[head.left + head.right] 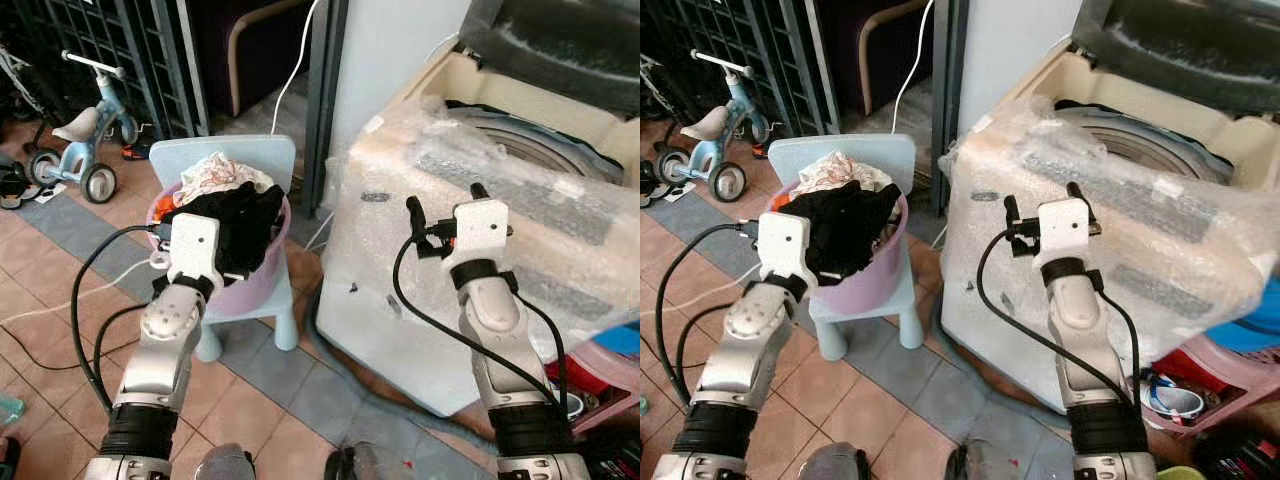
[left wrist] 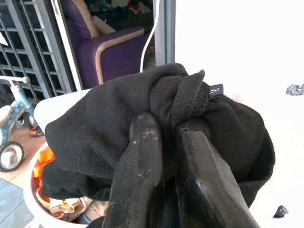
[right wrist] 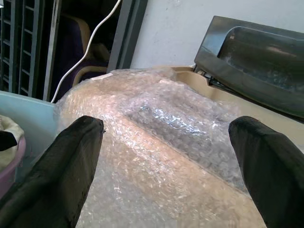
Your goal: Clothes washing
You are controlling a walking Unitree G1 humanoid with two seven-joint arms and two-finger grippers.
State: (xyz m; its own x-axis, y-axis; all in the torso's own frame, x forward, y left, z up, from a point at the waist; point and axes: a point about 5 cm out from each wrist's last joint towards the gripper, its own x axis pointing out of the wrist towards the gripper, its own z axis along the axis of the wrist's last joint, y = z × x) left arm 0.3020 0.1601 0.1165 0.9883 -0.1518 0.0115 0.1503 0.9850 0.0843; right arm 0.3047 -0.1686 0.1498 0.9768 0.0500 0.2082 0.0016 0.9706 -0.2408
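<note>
A pink laundry basket (image 1: 262,278) full of clothes stands on a small light-blue chair (image 1: 283,322). A black garment (image 1: 240,225) lies on top of the pile, with white and orange clothes (image 1: 215,172) behind it. My left gripper (image 2: 164,130) is shut on a fold of the black garment (image 2: 118,118), just above the basket. To the right stands a top-loading washing machine (image 1: 400,320) wrapped in bubble wrap, its lid (image 1: 1180,45) raised and drum (image 1: 530,145) exposed. My right gripper (image 1: 445,205) hovers open at the machine's front left corner, nothing between its fingers (image 3: 71,166).
A child's tricycle (image 1: 85,140) stands at the far left by a dark metal grille. Black cables trail over the tiled floor. A purple armchair (image 2: 107,52) sits behind the doorway. A pink tub (image 1: 1220,385) with items lies low at the right of the machine.
</note>
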